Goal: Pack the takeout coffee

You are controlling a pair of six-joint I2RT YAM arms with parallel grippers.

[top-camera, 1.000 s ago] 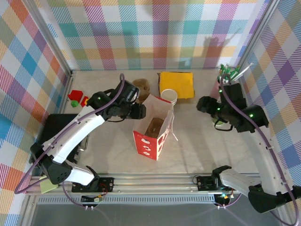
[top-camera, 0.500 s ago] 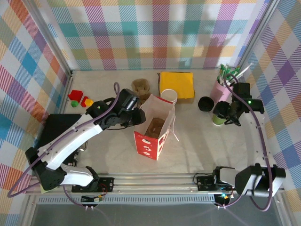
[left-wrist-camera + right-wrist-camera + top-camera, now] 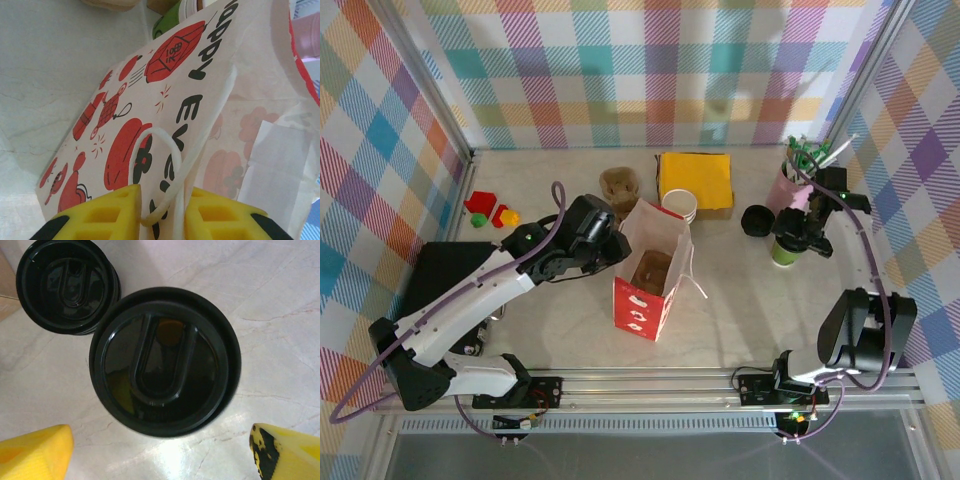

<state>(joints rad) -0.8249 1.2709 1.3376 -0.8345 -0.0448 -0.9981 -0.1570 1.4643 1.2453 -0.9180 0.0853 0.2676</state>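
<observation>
The takeout coffee (image 3: 165, 360), a cup capped with a black lid, stands on the table straight below my right gripper (image 3: 160, 460). That gripper is open, with one yellow finger (image 3: 35, 450) on each side of the cup and clear of it. From above, the cup's green wall (image 3: 782, 254) peeks out under the right gripper (image 3: 792, 238). My left gripper (image 3: 162, 215) is shut on the near wall and white string handle of the red-and-white paper bag (image 3: 150, 115). The bag (image 3: 655, 285) stands open-topped at mid-table with the left gripper (image 3: 612, 242) at its left rim.
A stack of black lids (image 3: 756, 220) sits just left of the coffee. A pink cup of straws (image 3: 788, 190) stands behind it. A nested cup stack (image 3: 678, 205), yellow napkins (image 3: 695, 178) and a brown carrier (image 3: 620, 183) lie behind the bag. Something brown lies inside the bag.
The right arm has come down and right, bringing its open gripper over the coffee cup. The left gripper has shifted the bag slightly right and more upright.
</observation>
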